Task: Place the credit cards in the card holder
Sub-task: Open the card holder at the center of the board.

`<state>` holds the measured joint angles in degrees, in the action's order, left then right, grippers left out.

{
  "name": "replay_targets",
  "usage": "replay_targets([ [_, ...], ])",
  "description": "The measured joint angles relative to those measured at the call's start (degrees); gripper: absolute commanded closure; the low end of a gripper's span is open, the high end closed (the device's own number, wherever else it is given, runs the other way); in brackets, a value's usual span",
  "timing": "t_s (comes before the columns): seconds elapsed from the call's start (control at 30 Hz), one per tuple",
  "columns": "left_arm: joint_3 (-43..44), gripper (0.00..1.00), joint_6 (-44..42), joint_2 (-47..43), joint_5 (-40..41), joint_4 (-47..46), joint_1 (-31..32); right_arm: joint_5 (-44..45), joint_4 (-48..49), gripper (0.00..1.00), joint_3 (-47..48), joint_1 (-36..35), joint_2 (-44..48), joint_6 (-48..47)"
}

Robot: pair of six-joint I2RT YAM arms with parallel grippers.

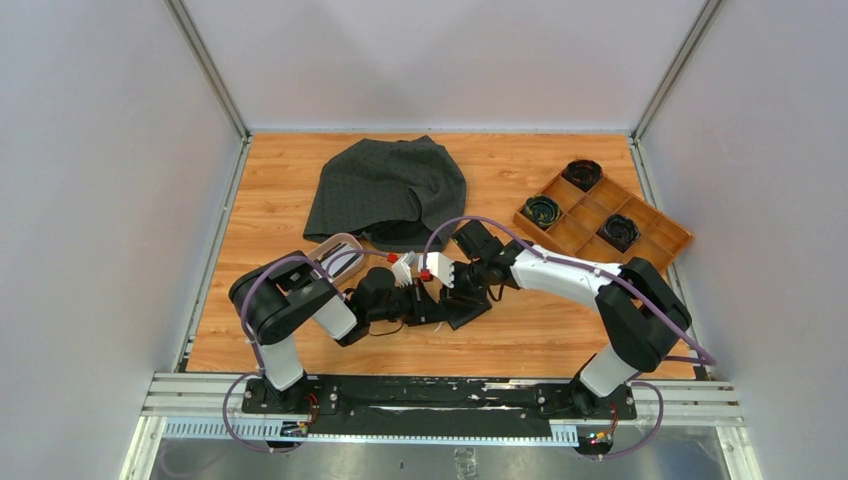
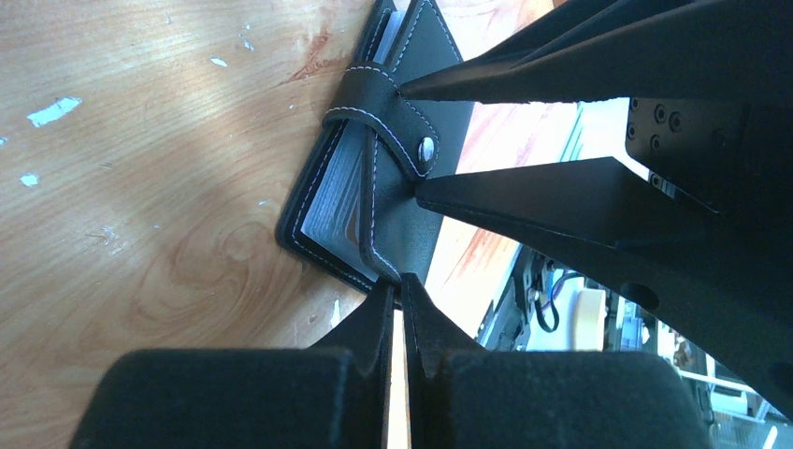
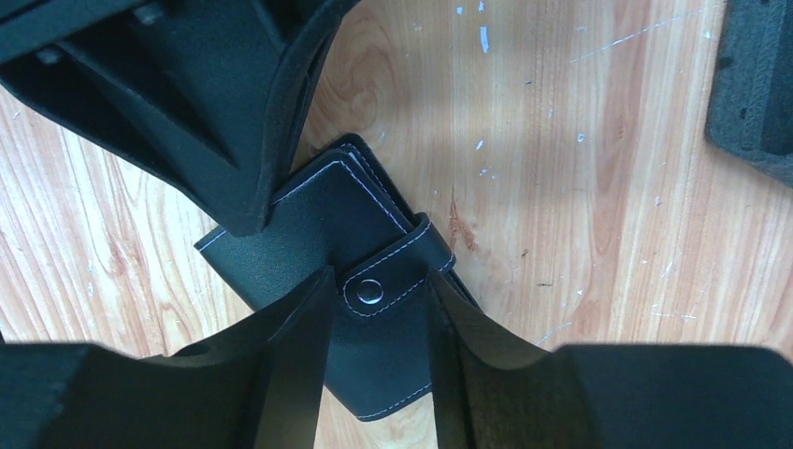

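Note:
The black card holder [image 3: 309,220] lies on the wooden table, folded, its strap with the round snap [image 3: 368,292] fastened over the cover. It also shows in the left wrist view [image 2: 411,210] and in the top view [image 1: 467,311]. My left gripper [image 2: 402,281] is shut, its tips pinching the holder's edge. My right gripper [image 3: 379,278] is open, one finger on each side of the snap strap, just above the cover. A greyish inner layer [image 2: 335,192] shows between the covers. No loose credit cards are in view.
A shallow pink oval dish [image 1: 335,250] sits just behind the left arm. A dark grey cloth [image 1: 390,190] lies at the back centre. A long wooden compartment tray [image 1: 655,235] with black round items stands at the back right.

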<state>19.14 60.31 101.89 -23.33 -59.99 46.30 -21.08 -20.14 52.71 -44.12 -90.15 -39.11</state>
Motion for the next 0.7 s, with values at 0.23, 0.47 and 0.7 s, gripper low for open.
replay_targets([
  [0.23,-0.42,1.0,0.35,0.28,0.33,-1.18,0.02,0.76,-0.68,0.86,0.33,0.13,0.02,0.24],
  [0.47,-0.42,1.0,0.37,0.33,0.39,-1.31,0.02,0.74,-0.92,1.0,0.37,0.31,0.11,0.22],
  [0.7,-0.5,1.0,0.35,0.42,1.25,-2.12,0.02,2.16,-1.2,1.0,0.24,0.72,1.22,0.26],
])
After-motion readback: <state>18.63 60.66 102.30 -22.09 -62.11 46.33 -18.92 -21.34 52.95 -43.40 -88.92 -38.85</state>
